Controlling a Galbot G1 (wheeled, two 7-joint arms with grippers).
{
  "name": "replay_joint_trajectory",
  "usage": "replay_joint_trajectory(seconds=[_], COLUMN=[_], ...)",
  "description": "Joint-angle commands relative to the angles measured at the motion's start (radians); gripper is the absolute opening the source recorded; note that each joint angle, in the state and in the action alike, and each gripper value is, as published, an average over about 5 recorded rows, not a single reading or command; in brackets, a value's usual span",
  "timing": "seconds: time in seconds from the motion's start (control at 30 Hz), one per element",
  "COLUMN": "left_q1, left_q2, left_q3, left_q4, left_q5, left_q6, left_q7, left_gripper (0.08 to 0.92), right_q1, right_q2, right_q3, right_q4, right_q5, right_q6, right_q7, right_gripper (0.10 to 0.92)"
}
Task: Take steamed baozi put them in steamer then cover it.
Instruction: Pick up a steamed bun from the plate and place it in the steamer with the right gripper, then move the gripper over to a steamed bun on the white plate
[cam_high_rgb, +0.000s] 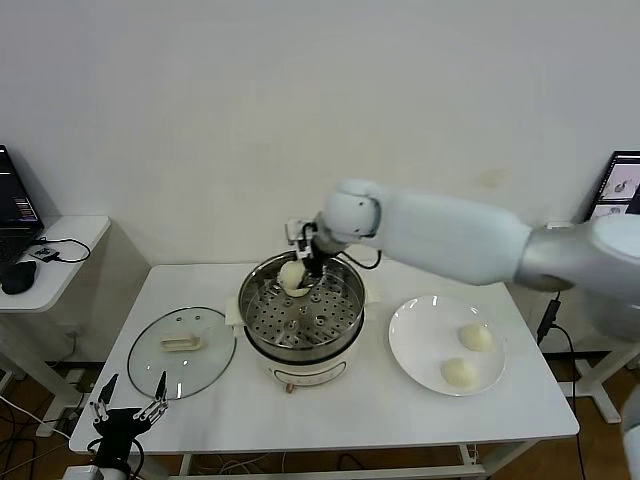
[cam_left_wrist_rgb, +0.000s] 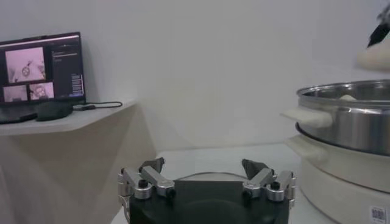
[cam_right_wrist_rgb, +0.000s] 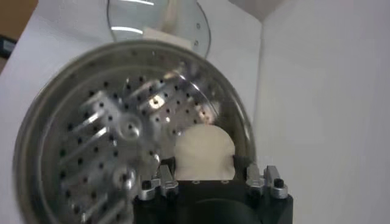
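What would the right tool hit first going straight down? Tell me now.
Most likely the steamer's perforated floor near its back wall. The right tool hangs over the basket, fingers around a baozi, so the bun would land first. No other bun shows beneath it, though depth is hard to judge.

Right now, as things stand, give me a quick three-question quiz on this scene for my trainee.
1. How many baozi lie on the white plate?
2. True or false: the glass cover sits on the steamer.
3. What is between the jaws of the right gripper? A) the cover B) a baozi at the steamer's far rim C) nothing

Key
1. Two.
2. False: it lies on the table, to the left of the steamer.
3. B. The left gripper waits with open jaws at the table's front left corner.
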Motion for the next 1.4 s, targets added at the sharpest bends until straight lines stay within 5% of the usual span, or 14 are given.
replay_joint_trajectory(seconds=[0.03,0.63,0.83,1.0,1.4], left_q1=[0.0,0.006,0.007,0.003,0.003], left_q2=[0.001,0.001,0.004,0.004,0.003], left_q3=[-0.004,-0.006,-0.006,0.001,0.033], left_q4=[0.001,0.002,0.002,0.001,-0.004], left_q5=[0.0,-0.002,-0.002,-0.001,0.014], left_q6=[-0.001,-0.004,-0.004,-0.004,-0.003], left_q7=[0.0,0.001,0.001,0.001,0.001], left_gripper=[0.823,0.823,0.823,0.823,0.823], right_q1=[-0.1,-0.125,-0.035,0.097,0.16], right_q2=[0.14,0.15,0.061,-0.093,-0.659], right_q3=[0.0,0.004,0.003,-0.013,-0.061], right_q4=[-0.083,-0.096,-0.024,0.097,0.39], right_q5=[0.033,-0.001,-0.003,-0.013,-0.235], right_q6=[-0.053,-0.077,-0.053,0.014,0.209], right_q7=[0.064,0.049,-0.035,-0.159,-0.37], right_gripper=[0.602,0.615,0.76,0.82,0.823])
